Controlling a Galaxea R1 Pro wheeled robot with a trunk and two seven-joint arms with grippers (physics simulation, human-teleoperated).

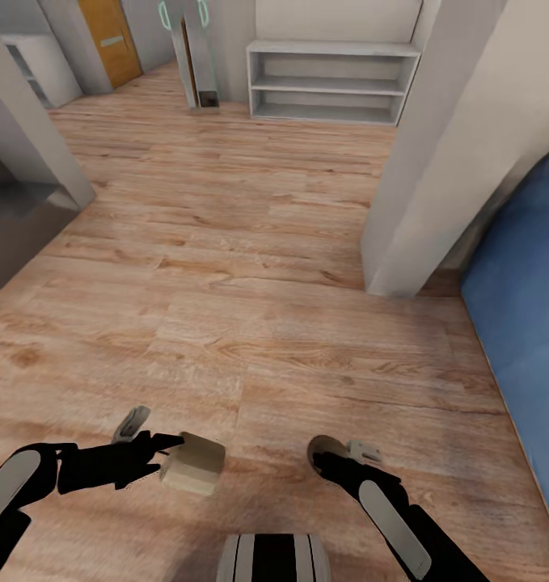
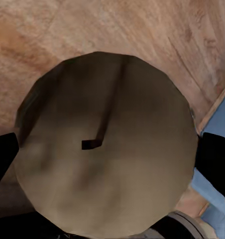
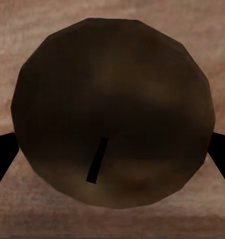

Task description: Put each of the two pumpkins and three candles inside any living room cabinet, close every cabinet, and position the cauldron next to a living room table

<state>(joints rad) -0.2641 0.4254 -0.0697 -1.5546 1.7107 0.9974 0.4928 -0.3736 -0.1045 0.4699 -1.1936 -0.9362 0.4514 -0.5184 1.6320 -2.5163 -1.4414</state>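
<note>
Both grippers hang low over the wooden floor, each with a candle. In the head view my left gripper (image 1: 162, 451) is shut on a candle (image 1: 193, 464), a squat pale beige cylinder lying on its side. My right gripper (image 1: 339, 453) is shut on a second candle (image 1: 326, 447), of which one round end shows. In the left wrist view that candle's round face (image 2: 105, 144) with its short dark wick sits between the black fingers (image 2: 3, 159). The right wrist view has the other candle's darker face (image 3: 112, 114) between the fingers (image 3: 221, 149). The pumpkins, third candle, cabinet and cauldron are out of view.
A white open shelf unit (image 1: 331, 81) stands against the far wall. A white wall corner (image 1: 436, 162) juts in at the right, with a blue upholstered piece (image 1: 521, 323) beyond it. A grey wall (image 1: 31, 137) stands at the left, an orange door (image 1: 108, 36) far back.
</note>
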